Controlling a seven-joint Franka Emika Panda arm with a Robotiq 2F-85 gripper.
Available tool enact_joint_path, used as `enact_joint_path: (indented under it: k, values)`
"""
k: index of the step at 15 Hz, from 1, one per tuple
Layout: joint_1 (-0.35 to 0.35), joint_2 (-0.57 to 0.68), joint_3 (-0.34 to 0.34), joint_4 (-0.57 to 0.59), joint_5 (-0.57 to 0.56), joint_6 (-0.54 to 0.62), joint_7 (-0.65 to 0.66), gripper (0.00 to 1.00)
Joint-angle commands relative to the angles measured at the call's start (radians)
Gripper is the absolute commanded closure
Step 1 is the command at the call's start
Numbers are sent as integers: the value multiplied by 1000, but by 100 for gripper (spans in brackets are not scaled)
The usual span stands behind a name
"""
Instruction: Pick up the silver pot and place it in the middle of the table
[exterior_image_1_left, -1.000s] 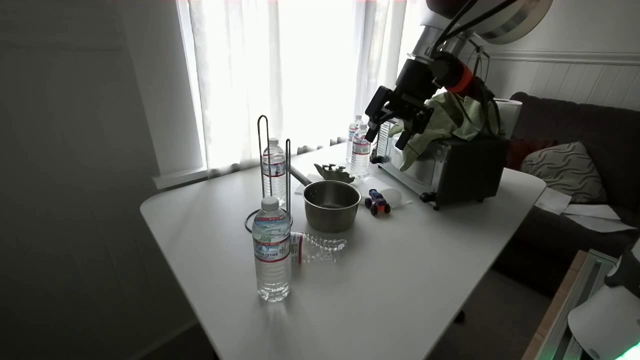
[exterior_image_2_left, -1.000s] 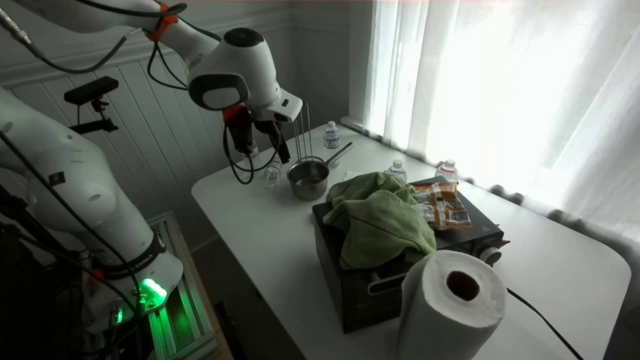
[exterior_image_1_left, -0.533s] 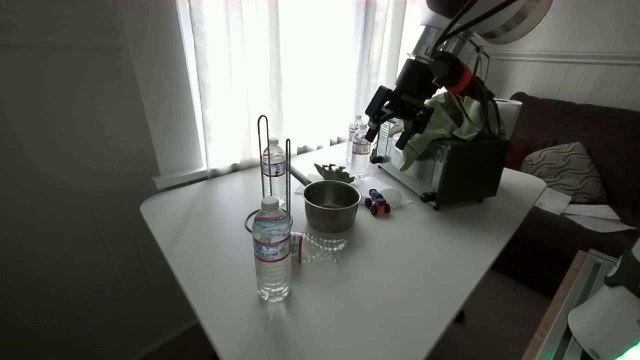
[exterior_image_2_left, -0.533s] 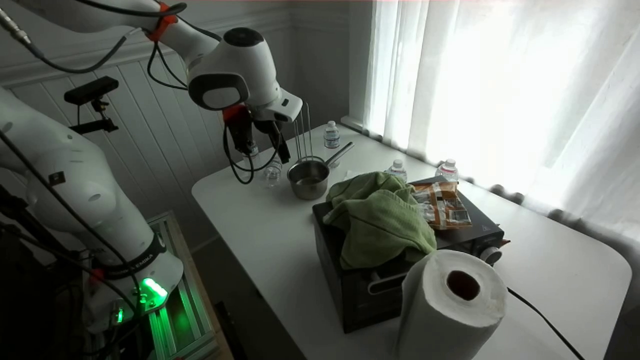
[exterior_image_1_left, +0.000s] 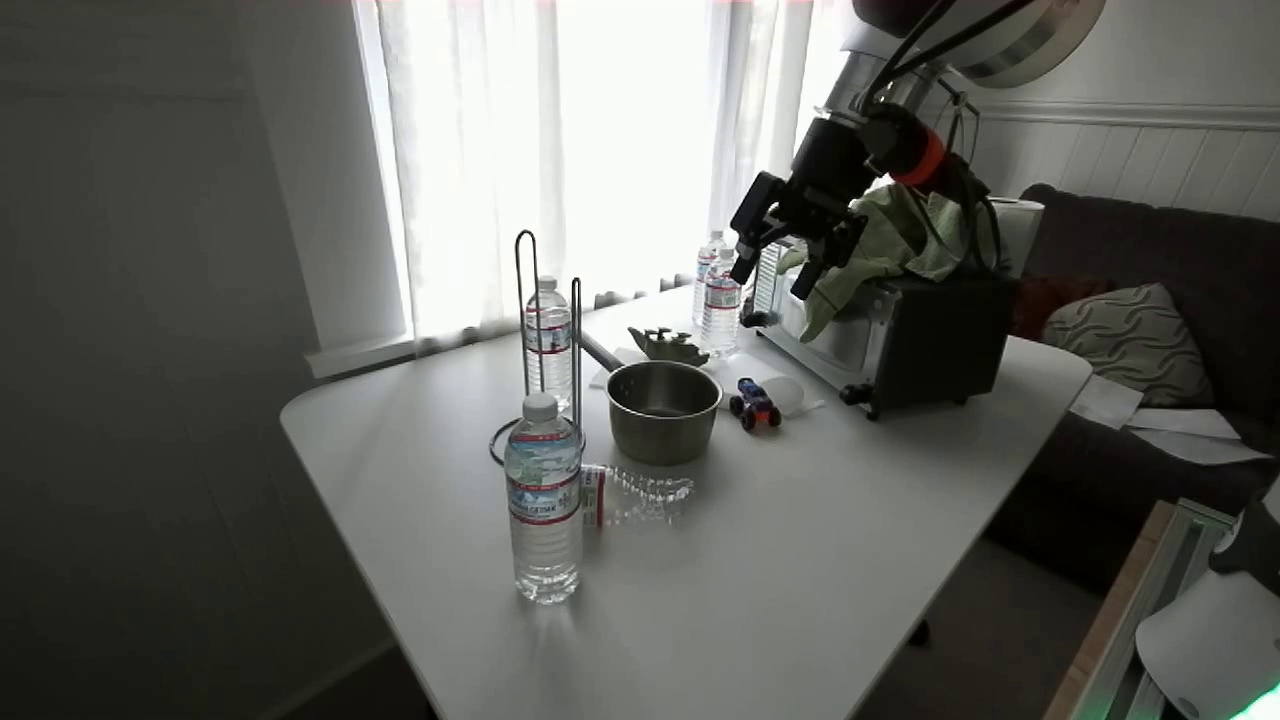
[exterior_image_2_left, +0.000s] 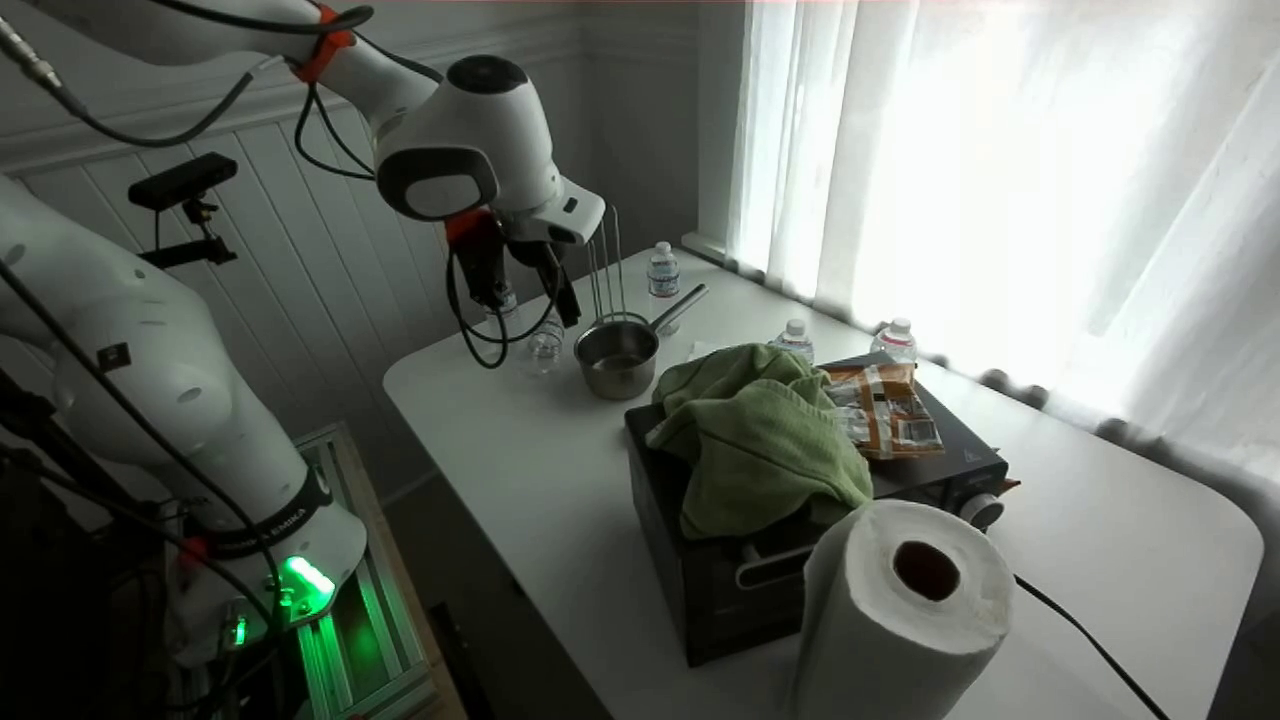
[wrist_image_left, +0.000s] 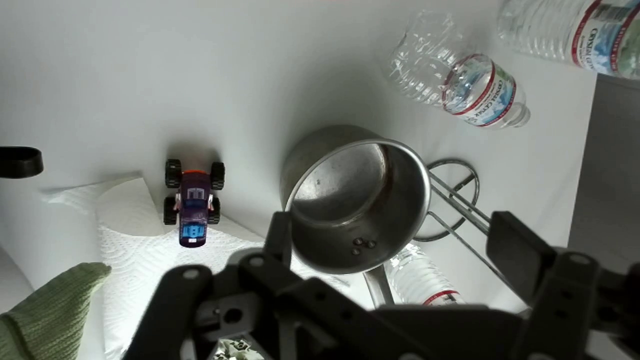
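Labels, wrist view: I read CRYSTAL GEYSER on the lying bottle (wrist_image_left: 457, 75). On the upright bottle (wrist_image_left: 570, 32) near it I make out CRYSTAL; the rest is hard for me to read. EMIKA shows on the robot base (exterior_image_2_left: 238, 562).

Silver pot (exterior_image_1_left: 663, 425): upright on the bench (exterior_image_1_left: 800, 560), between the wire stand (exterior_image_1_left: 577, 350) and the toy truck (wrist_image_left: 194, 207), just beside the lying bottle. Its long axis runs along the straight handle (exterior_image_2_left: 680, 308), which points toward the curtain (exterior_image_1_left: 475, 150) side in both exterior views and toward the lower edge in my wrist view; the mouth faces up.

My tool (exterior_image_1_left: 773, 276) hangs higher than the pot and apart from it, fingers spread wide with a broad gap, and I have hold of nothing.
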Motion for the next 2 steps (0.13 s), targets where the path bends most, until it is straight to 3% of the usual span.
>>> enact_joint_path:
  k: [1,2]
  values:
    - [8,-2,-9,0,-9,-2,7,0]
    - [8,-2,-9,0,-9,-2,7,0]
